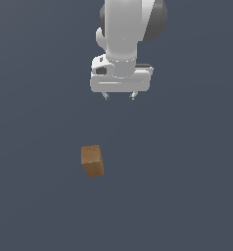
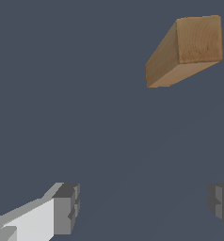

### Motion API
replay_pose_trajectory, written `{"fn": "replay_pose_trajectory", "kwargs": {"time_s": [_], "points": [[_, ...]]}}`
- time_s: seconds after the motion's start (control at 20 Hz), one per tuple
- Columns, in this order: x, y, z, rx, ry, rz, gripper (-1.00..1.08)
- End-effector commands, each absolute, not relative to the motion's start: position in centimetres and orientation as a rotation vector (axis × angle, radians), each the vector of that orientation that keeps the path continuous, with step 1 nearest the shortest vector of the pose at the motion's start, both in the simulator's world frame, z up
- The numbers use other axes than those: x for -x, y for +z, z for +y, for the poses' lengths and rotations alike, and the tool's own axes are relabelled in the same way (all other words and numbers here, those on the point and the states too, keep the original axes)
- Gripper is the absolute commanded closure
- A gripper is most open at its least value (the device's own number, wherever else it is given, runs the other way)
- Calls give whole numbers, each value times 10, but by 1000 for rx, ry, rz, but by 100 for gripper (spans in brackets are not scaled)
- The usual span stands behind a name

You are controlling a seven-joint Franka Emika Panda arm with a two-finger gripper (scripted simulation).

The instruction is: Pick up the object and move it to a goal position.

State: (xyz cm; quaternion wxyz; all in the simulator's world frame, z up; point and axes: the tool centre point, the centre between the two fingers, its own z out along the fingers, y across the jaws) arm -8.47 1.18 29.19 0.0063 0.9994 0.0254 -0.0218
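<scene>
The object, a tall brown block (image 1: 92,161) with a lighter tan top face, rests on the dark grey floor in the exterior view, below and a little to the left of the arm. It also shows in the wrist view (image 2: 187,49), well away from the fingers. My white gripper (image 1: 120,97) hangs open and empty, pointing down, clearly apart from the block. In the wrist view the gripper (image 2: 144,207) shows two grey fingertips (image 2: 67,207) spread wide with nothing between them.
The flat dark grey floor (image 1: 187,186) fills both views. No other objects, containers or edges show.
</scene>
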Motion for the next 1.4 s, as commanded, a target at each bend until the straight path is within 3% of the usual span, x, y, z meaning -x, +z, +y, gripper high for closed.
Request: {"fn": "replay_pose_trajectory", "kwargs": {"time_s": [0.0, 0.8, 1.35], "points": [[85, 292, 12, -3127, -68, 79, -92], [70, 311, 18, -3150, 10, 57, -92], [27, 294, -3, -3150, 9, 90, -92]]}}
